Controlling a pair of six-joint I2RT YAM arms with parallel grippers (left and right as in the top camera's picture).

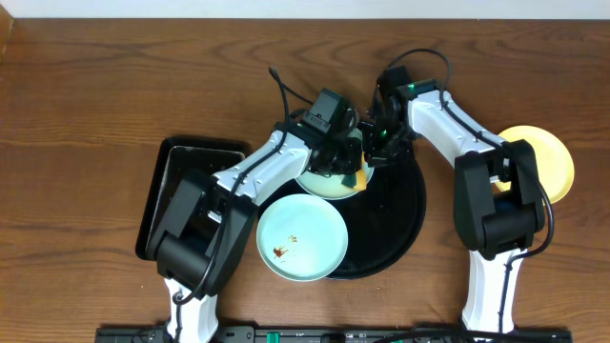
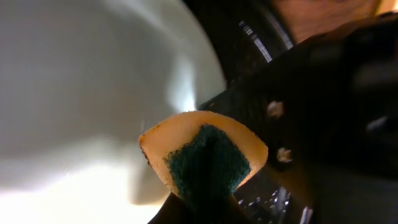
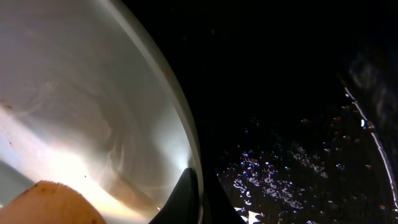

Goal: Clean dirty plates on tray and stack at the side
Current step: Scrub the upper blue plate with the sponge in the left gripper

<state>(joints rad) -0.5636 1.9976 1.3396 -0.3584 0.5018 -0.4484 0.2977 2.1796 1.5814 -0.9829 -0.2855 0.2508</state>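
The left gripper [image 1: 349, 171] clamps a sponge [image 2: 205, 158] directly over the turquoise plate [image 1: 319, 183] on the tray [image 1: 393, 221]; the right gripper [image 1: 377, 151], just right, seems to pinch its rim.

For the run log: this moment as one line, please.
phase: scrubbing; left gripper: sponge on pale plate; right gripper: pinching its rim; smeared plate: on tray; yellow plate: aside

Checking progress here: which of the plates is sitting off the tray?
The yellow plate, alone on the table at right. The smeared turquoise plate and the half-hidden plate lie on the black tray.
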